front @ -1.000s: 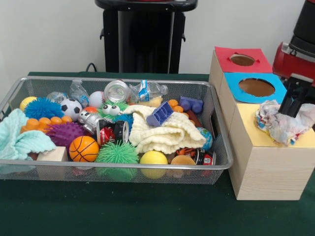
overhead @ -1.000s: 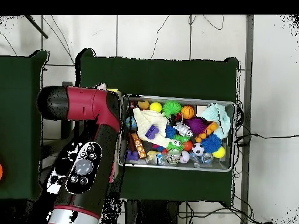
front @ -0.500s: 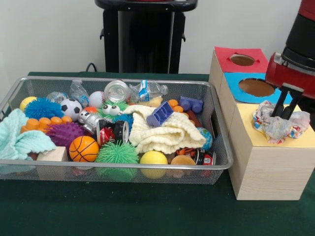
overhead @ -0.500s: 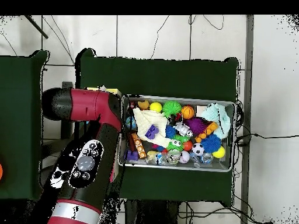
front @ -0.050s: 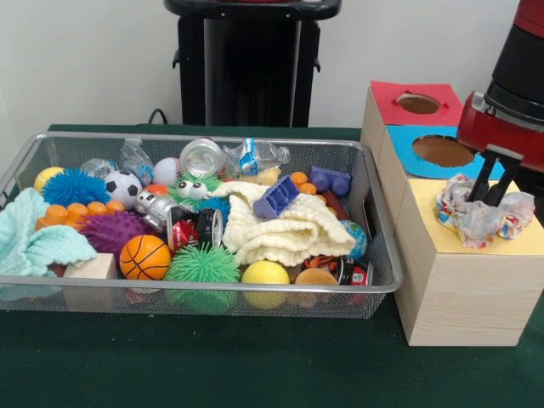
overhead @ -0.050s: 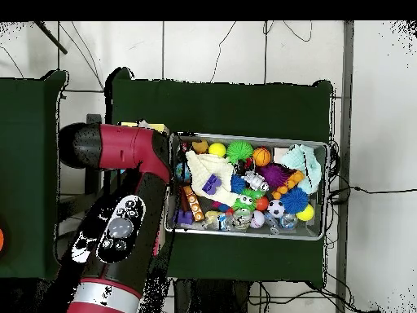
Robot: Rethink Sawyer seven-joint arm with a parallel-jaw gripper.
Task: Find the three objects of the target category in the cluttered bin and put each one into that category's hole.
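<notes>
In the front view we see the gripper (front @ -0.050s: 495,180) lowered over the near, yellow-topped section of the wooden sorting box (front @ -0.050s: 455,289), its two dark fingers (front @ -0.050s: 481,177) spread apart and reaching down into a crumpled wad of printed wrapper (front @ -0.050s: 483,212). The fingers stand among the folds of the wad without closing on it. The wad lies on the yellow top (front @ -0.050s: 442,234) and covers the place where that section's hole would be, so we cannot tell whether any part has gone in. Behind it we mark the blue section with its open round hole (front @ -0.050s: 443,150), and farther back the red section with its hole (front @ -0.050s: 418,104). To the left of the box stands the wire bin (front @ -0.050s: 201,293), still full: a cream knitted cloth (front @ -0.050s: 285,228) lies across its middle with a purple block (front @ -0.050s: 275,197) on top, an orange basketball (front @ -0.050s: 144,257) and a green spiky ball (front @ -0.050s: 202,265) sit near the front rim, and crushed clear bottles (front @ -0.050s: 242,157) lie along the back. In the overhead view the red and black arm (overhead @ -0.050s: 122,220) hides most of the box.
</notes>
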